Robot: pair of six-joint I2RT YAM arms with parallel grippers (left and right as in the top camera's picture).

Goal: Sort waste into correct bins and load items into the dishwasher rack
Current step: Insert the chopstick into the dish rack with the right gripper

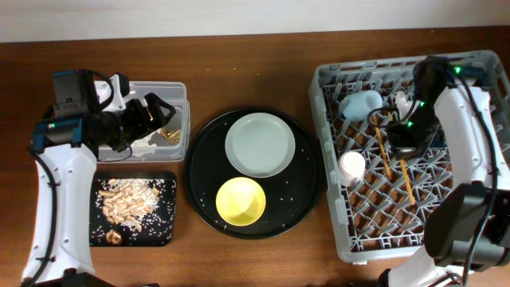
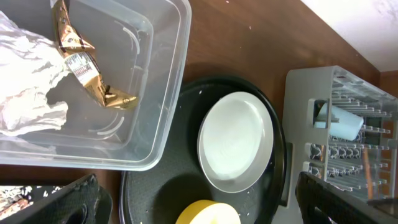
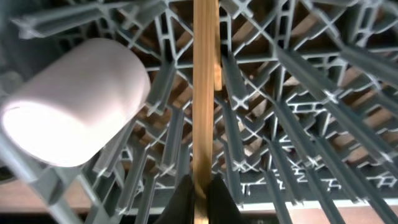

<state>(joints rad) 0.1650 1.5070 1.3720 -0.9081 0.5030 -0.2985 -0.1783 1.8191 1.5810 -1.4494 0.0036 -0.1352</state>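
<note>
Held pinched by right gripper (image 3: 199, 194): thin wooden chopstick (image 3: 204, 93), running to 12 o'clock; small pink cup (image 3: 74, 109) at 10 o'clock; left gripper (image 2: 199, 200) spread.

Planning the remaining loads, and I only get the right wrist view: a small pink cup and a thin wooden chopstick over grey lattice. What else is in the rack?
Observer: A small light-blue cup lies on its side near the far-left corner of the large grey plastic dishwasher rack.
Operator: What is still outside it?
Observer: A yellow bowl and a pale round plate, both on the large round black tray.
Operator: And the left gripper?
Observer: Open, above the clear plastic rectangular tub.
</note>
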